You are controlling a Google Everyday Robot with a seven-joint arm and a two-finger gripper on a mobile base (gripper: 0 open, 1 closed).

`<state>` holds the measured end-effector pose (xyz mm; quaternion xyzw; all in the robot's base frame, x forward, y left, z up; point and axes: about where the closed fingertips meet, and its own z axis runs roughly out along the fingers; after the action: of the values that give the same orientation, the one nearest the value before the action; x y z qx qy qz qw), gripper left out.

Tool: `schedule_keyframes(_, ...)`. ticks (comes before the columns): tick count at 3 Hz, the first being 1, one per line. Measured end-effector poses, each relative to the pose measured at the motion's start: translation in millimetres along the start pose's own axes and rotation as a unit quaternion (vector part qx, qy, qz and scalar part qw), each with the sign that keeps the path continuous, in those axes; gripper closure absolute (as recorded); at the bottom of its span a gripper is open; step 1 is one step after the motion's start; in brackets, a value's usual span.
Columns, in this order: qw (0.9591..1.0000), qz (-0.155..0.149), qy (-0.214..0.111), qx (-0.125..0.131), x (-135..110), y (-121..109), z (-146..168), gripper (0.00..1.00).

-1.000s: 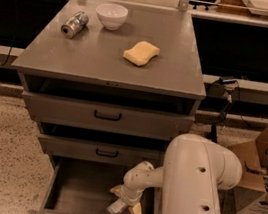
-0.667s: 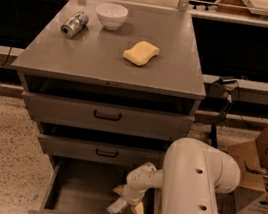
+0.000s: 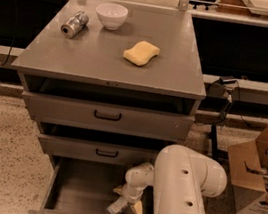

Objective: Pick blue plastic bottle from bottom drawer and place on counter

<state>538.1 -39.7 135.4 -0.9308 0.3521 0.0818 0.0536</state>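
Note:
The bottom drawer (image 3: 77,191) is pulled open at the foot of the grey cabinet. My white arm reaches down into its right part. My gripper (image 3: 127,200) is low inside the drawer, right over the blue plastic bottle (image 3: 116,208). The bottle is a pale, clear shape lying slanted on the drawer floor, its lower end sticking out to the gripper's lower left. The rest of the bottle is hidden by the gripper. The counter (image 3: 105,61) is the flat grey top of the cabinet, well above the gripper.
On the counter are a silver can (image 3: 74,23) lying at the back left, a white bowl (image 3: 111,15) beside it and a yellow sponge (image 3: 141,53) right of the middle. Two shallower drawers (image 3: 107,116) with black handles stand slightly open above. Cardboard boxes (image 3: 260,169) stand at the right.
The gripper has shifted slightly inside the bottom drawer, staying at the bottle. Nothing on the counter has moved.

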Motion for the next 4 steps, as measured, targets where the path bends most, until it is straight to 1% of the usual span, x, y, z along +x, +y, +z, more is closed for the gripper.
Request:
schedule_keyframes(1, 1.0000, 0.002, -0.004, -0.001, 5.7, -7.9, 11.3, 0.19)
schedule_keyframes(2, 0.9999, -0.002, -0.012, 0.001, 2.1, -11.3, 17.3, 0.41)
schedule_keyframes(3, 0.9995, 0.007, -0.030, 0.007, -2.9, -5.6, 23.1, 0.66)
schedule_keyframes(4, 0.9995, 0.003, -0.022, 0.023, -7.3, -8.7, 4.6, 0.87)
